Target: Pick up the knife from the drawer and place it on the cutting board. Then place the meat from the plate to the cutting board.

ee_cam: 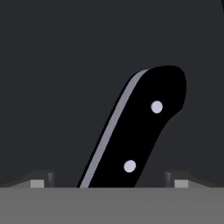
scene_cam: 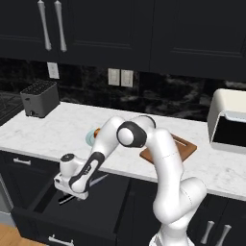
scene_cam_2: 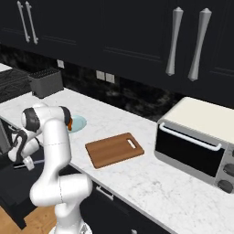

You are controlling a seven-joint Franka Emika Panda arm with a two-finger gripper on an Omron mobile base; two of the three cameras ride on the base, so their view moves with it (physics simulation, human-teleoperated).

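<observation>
I have the gripper [ee_cam: 112, 183] down in the open drawer [scene_cam: 96, 211], jaws spread wide over the knife [ee_cam: 140, 131].

In the hand view the black handle with two pale rivets runs from the bottom centre up toward 1 o'clock, between the two fingertips [ee_cam: 39, 181], neither pad touching it; nothing is held. From the left base view the blade shows at the hand's 3 o'clock. On the counter, the cutting board [scene_cam_2: 114, 149] lies bare, with the plate [scene_cam_2: 77, 122] and meat [scene_cam_2: 70, 124] at its 10 o'clock.
</observation>
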